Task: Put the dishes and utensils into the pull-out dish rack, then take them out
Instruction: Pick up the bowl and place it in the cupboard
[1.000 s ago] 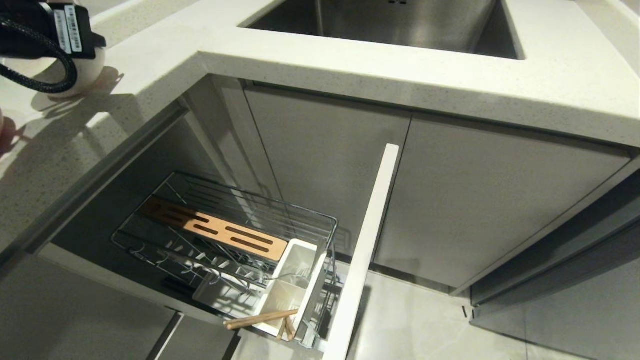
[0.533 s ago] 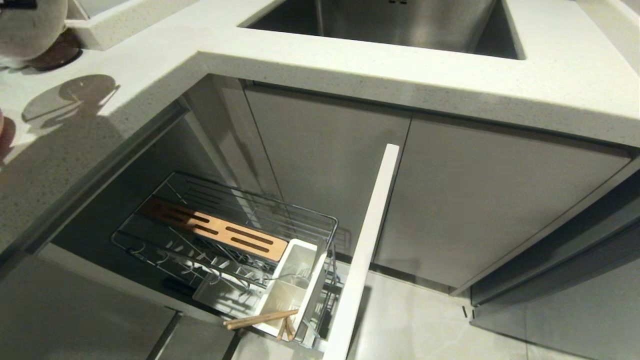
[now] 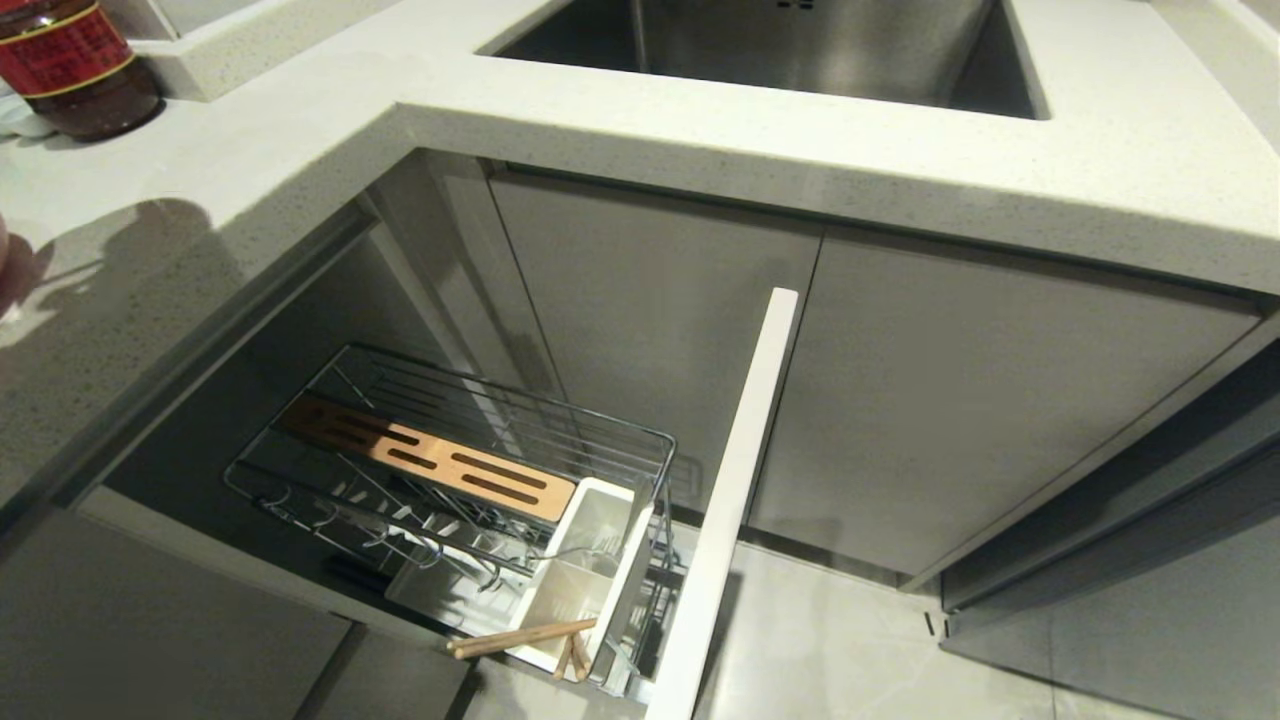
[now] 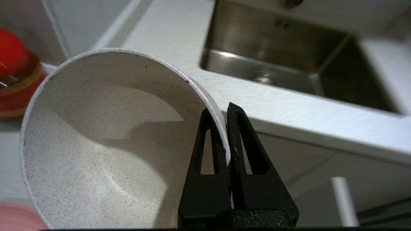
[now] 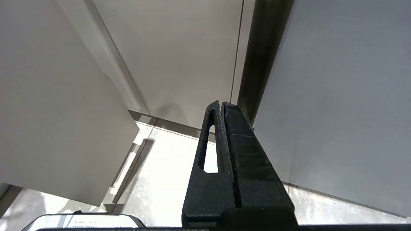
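Note:
My left gripper is shut on the rim of the off-white speckled bowl, one finger inside and one outside, and holds it tilted above the counter near the sink. A pink edge of the plate shows below the bowl. In the head view neither arm appears. The pull-out dish rack stands open under the counter. The wooden chopsticks lie across its white caddy, and the silver fork reaches into the caddy. My right gripper is shut and empty, parked low by the cabinet doors.
The steel sink is set in the pale counter at the back. A red-labelled sauce bottle stands at the counter's far left. The rack's white front panel juts out over the floor. A slotted wooden strip lies in the rack.
My left gripper has lifted the bowl off the counter and carried it out of the head view at the upper left, uncovering the sauce bottle. The rack and right arm are unchanged.

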Available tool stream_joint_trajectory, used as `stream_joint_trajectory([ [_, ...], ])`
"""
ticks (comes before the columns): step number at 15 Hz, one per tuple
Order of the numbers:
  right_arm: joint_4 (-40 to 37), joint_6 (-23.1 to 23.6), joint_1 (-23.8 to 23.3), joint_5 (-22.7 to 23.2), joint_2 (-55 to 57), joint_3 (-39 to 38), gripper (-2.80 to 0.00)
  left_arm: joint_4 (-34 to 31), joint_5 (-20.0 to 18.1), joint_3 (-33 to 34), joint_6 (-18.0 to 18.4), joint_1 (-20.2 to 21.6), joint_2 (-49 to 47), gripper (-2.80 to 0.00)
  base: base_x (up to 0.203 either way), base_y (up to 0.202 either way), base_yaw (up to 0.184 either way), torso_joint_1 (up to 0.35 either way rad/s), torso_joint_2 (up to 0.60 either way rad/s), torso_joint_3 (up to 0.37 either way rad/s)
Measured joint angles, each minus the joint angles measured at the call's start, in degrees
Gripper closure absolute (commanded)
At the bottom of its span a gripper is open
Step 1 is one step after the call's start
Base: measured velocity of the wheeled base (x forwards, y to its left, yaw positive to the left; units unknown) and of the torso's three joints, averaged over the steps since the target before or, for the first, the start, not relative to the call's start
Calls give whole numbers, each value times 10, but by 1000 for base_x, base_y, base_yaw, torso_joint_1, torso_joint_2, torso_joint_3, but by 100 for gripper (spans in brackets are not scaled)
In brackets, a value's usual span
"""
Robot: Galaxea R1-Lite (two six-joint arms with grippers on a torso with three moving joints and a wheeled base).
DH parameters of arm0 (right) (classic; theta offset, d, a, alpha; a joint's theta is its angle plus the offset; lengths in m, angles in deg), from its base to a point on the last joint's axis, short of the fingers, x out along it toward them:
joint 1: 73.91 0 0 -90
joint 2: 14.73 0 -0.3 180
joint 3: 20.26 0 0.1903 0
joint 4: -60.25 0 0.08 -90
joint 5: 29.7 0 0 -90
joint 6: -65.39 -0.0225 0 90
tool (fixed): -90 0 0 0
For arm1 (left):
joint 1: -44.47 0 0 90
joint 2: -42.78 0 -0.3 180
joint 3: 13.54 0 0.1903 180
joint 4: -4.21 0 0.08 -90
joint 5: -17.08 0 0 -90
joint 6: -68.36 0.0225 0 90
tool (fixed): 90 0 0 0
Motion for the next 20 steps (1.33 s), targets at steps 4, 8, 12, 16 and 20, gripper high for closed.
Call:
stream_joint_trajectory([
  [4,0,0,0,0,0,0,0,4,-110,70,-207,-19,42,0,0,0,0,0,0,0],
  [8,0,0,0,0,0,0,0,3,-200,137,-317,-71,88,0,0,0,0,0,0,0],
  [12,0,0,0,0,0,0,0,3,-213,201,-444,-90,110,0,0,0,0,0,0,0],
  [16,0,0,0,0,0,0,0,16,-188,245,-548,-95,103,0,0,0,0,0,0,0],
  [20,0,0,0,0,0,0,0,108,-105,307,-664,-95,84,0,0,0,0,0,0,0],
])
